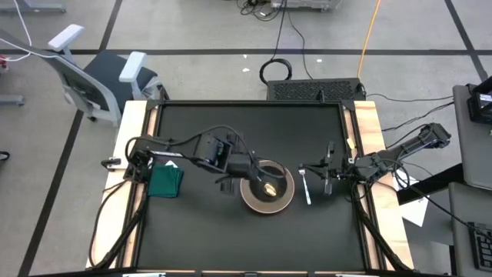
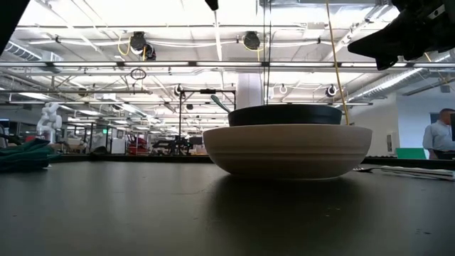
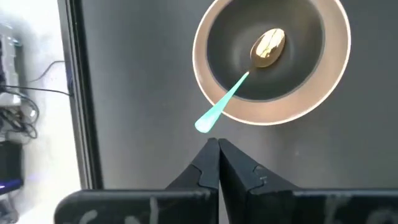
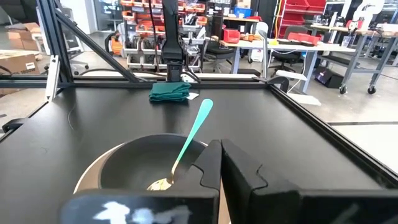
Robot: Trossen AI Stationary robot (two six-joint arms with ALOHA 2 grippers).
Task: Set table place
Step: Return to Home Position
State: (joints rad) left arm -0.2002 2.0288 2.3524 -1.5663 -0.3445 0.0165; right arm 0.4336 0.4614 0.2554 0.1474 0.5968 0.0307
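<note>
A pinkish-beige plate (image 1: 267, 201) lies on the black table (image 1: 231, 238), with a black bowl (image 3: 273, 68) standing in it. A spoon (image 3: 249, 68) rests with its gold bowl inside the black bowl, and its green handle leans on the bowl's rim and juts past the plate's edge. My left gripper (image 3: 217, 146) hangs shut above the table, just short of the handle's free end and clear of it. A silver fork (image 1: 306, 188) lies on the table to the right of the plate. My right gripper (image 4: 219, 146) is shut and level beside the fork, touching nothing.
A folded green cloth (image 1: 165, 181) lies at the table's left, near the left arm's base. Pale wooden strips (image 1: 131, 154) line both short sides. Bare black tabletop stretches in front of and behind the plate.
</note>
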